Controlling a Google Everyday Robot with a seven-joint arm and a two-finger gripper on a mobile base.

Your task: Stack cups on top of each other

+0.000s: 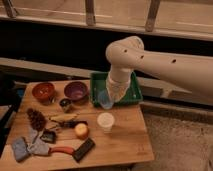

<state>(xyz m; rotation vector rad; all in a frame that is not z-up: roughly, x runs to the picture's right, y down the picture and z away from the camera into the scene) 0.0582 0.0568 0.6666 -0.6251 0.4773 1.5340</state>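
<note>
My gripper (110, 95) hangs at the end of the white arm, over the front left corner of the green tray (131, 93). It is shut on the light blue cup (104, 99) and holds it tilted above the table. The white cup (105, 121) stands upright on the wooden table, just below and in front of the blue cup, with a gap between them.
An orange bowl (43, 92), a purple bowl (76, 91) and a small dark metallic cup (65, 104) stand to the left. A pinecone (36, 119), an orange fruit (81, 130), a black bar (83, 149), a red-handled tool (59, 149) and a grey cloth (21, 149) lie front left.
</note>
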